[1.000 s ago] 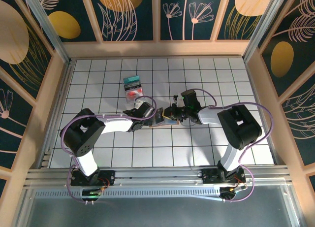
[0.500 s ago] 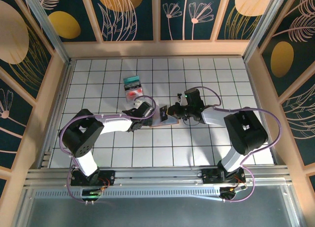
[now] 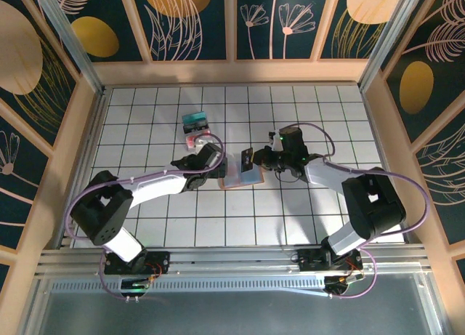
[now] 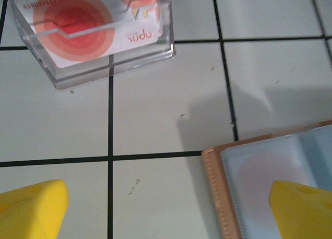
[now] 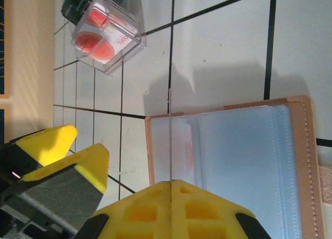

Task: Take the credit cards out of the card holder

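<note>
A dark card (image 3: 247, 159) clamped edge-on in the right gripper (image 5: 170, 183).
Open card holder (image 5: 249, 145) beneath its fingertips; left gripper (image 4: 167, 205) spread wide over the holder's edge.

A strip of bare table (image 4: 155, 120) lies between the clear box (image 4: 93, 37) and the open card holder (image 4: 249, 182).

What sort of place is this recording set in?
Probably a purpose-built robot test cell, not a home or shop: a white gridded table, boxed in by wood-framed floral-print panels, with an aluminium mounting rail along its near edge.
</note>
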